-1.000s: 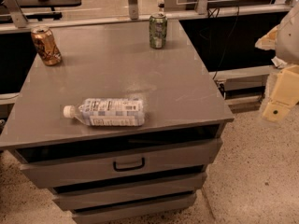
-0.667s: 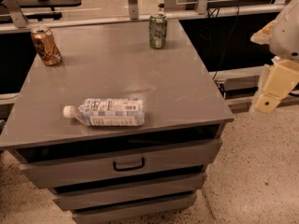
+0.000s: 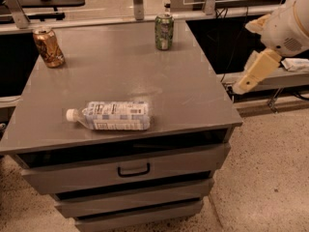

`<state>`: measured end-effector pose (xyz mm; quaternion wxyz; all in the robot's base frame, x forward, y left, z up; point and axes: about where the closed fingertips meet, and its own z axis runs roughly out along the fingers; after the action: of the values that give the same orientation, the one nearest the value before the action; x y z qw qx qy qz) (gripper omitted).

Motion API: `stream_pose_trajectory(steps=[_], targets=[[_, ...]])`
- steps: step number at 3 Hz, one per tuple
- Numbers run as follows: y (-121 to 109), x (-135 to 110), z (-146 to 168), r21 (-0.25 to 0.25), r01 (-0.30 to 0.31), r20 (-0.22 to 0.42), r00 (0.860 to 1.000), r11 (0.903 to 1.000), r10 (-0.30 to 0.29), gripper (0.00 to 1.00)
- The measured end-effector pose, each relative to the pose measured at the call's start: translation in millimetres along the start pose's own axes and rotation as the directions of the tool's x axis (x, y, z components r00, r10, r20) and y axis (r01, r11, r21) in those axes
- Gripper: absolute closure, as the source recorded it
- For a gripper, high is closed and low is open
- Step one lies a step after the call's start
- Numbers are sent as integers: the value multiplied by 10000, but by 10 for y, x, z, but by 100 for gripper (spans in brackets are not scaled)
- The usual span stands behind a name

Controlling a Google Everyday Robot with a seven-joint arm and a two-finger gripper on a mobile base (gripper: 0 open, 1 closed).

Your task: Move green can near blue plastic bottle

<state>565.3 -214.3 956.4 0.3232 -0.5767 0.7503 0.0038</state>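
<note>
Green can (image 3: pixel 164 31) stands upright, long axis vertical, well left of and beyond the gripper (image 3: pixel 248 79). Blue plastic bottle (image 3: pixel 113 116) lies flat, cap pointing left, farther left and nearer. Gripper hangs off the tabletop (image 3: pixel 193 91) right edge, touching nothing; wide open. Brown can (image 3: pixel 48 46) upright, far left.

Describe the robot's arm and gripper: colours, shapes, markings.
The arm is a rounded white shell with a small dotted grille patch. From it extends the gripper, two cream-beige fingers spread wide apart, at the picture's right, beyond the right edge of the grey table. No cables or lettering show on it.
</note>
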Motion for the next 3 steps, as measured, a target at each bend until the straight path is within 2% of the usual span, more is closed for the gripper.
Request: stream_pose_trajectory(steps=[1,2,3], targets=[[-346,-161,402,235,-453,1534,9873,9987,411,0],[-602,-435,679,154,-745,2703,9604,9971,675,0],[-602,-436,680,153,-744,2705,9603,9971,675,0]])
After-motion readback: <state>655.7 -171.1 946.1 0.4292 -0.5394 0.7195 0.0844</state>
